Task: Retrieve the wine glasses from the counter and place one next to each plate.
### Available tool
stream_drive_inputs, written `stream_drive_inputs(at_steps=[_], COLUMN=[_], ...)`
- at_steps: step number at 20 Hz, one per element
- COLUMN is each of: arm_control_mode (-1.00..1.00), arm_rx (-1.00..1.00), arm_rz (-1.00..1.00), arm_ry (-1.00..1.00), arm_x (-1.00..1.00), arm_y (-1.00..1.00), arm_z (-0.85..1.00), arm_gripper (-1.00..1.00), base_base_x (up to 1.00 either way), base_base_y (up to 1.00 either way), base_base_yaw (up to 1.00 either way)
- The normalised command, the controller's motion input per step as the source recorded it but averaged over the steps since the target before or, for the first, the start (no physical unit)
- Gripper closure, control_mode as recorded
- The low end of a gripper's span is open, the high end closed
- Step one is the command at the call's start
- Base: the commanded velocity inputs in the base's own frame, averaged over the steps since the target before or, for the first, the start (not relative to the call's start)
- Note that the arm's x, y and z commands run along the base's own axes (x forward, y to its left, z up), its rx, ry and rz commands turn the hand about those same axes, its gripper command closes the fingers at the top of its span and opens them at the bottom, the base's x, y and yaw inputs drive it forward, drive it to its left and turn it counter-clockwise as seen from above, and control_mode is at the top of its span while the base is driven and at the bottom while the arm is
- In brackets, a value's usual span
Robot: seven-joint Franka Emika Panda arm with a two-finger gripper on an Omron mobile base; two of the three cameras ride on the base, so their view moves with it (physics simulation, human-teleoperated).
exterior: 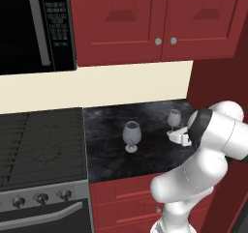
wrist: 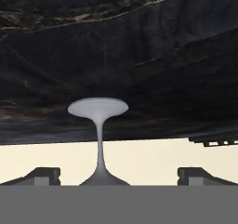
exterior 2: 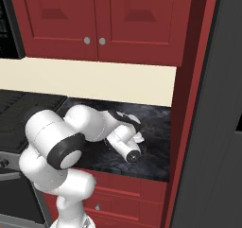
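Near glass: a wine glass (exterior: 131, 136) stands upright on the black marbled counter (exterior: 106, 150), well apart from the stove (exterior: 41, 145).
Far glass: a second wine glass (exterior: 174, 119) stands upright just beside the arm's hand, near the right wall.
Fingers: the gripper (wrist: 118, 176) is spread wide, a finger (wrist: 39, 175) on each side of the glass stem (wrist: 99, 144), not touching it.

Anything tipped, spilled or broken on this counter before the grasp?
Nothing stands out. Both wine glasses stand upright and apart on the counter: the left glass untouched, the right glass beside the gripper. In the hand view its stem sits between the open fingertips, which don't touch it.
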Motion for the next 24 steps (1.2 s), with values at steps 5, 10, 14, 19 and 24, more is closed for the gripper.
stream_drive_inputs(at_steps=[5, 10, 14, 19, 24], arm_control_mode=[-1.0, -1.0, -1.0, -1.0, -1.0], arm_rx=[0.0, 0.0, 0.0, 0.0, 0.0], arm_rz=[0.05, 0.05, 0.06, 0.08, 0.05], arm_ry=[0.0, 0.0, 0.0, 0.0, 0.0], arm_x=[0.31, 0.31, 0.22, 0.3, 0.48], arm_y=[0.0, 0.01, 0.0, 0.0, 0.03], arm_z=[-0.11, -0.24, -0.26, -0.18, -0.15], arm_gripper=[-1.0, -1.0, -1.0, 1.0, 1.0], base_base_x=[0.0, 0.0, 0.0, 0.0, 0.0], base_base_y=[0.0, 0.0, 0.0, 0.0, 0.0], base_base_yaw=[0.0, 0.0, 0.0, 0.0, 0.0])
